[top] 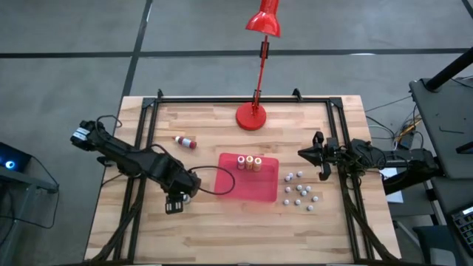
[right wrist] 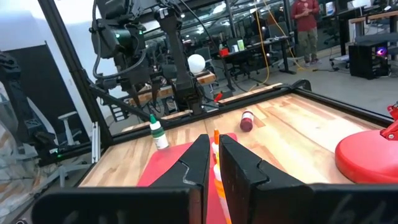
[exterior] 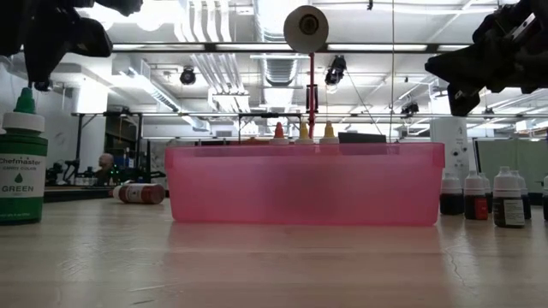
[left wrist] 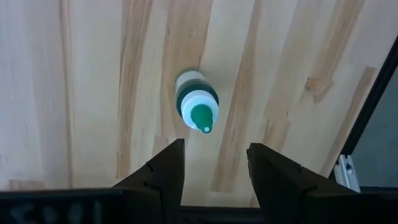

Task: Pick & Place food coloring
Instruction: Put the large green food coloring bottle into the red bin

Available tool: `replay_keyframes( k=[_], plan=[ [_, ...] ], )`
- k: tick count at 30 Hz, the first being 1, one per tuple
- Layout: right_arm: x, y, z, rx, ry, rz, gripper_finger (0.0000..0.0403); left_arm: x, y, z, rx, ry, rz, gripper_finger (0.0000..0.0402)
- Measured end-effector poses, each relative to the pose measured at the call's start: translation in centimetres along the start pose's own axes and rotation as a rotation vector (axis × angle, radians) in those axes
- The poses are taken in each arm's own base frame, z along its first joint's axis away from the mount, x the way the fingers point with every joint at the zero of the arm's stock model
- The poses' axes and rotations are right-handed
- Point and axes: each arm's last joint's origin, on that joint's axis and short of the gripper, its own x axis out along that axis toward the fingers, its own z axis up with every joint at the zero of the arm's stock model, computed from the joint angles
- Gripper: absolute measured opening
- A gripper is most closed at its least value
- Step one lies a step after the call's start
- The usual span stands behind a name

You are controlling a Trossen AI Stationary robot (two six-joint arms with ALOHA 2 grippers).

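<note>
From above, I had the left gripper [top: 177,201] hanging over the table [top: 222,236] beside the left edge of the red tray [top: 247,193], its fingers [left wrist: 163,171] spread and gripping nothing. The green-capped food coloring bottle [left wrist: 196,109] stood upright on the wood right under that gripper, its long axis vertical and its tip pointing up at the wrist camera. It sat just ahead of the gap between the fingers, roughly centred on it. So I judged the coming move turned on a small shift forward and then a straight drop so the fingers would pass either side of the bottle. A red-capped bottle [top: 185,141] lay on its side nearer the table's far left corner. Three more bottles [top: 249,162] stood in a row along the tray's far edge, already placed. The right gripper [top: 319,155] waited near the table's right edge, fingers pressed together and empty, well apart from the green bottle, so the left arm was plainly the nearer one
</note>
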Motion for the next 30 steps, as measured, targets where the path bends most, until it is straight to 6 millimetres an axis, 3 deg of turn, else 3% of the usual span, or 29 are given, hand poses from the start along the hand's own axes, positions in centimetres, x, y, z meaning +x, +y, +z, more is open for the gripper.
replay_keyframes(
  k=[30],
  plan=[
    [0.0,0.0,-0.02,0.003,0.002,0.001,0.0029,-0.25,0.32,0.08,-0.013,-0.039,0.033,0.0154]
  ],
)
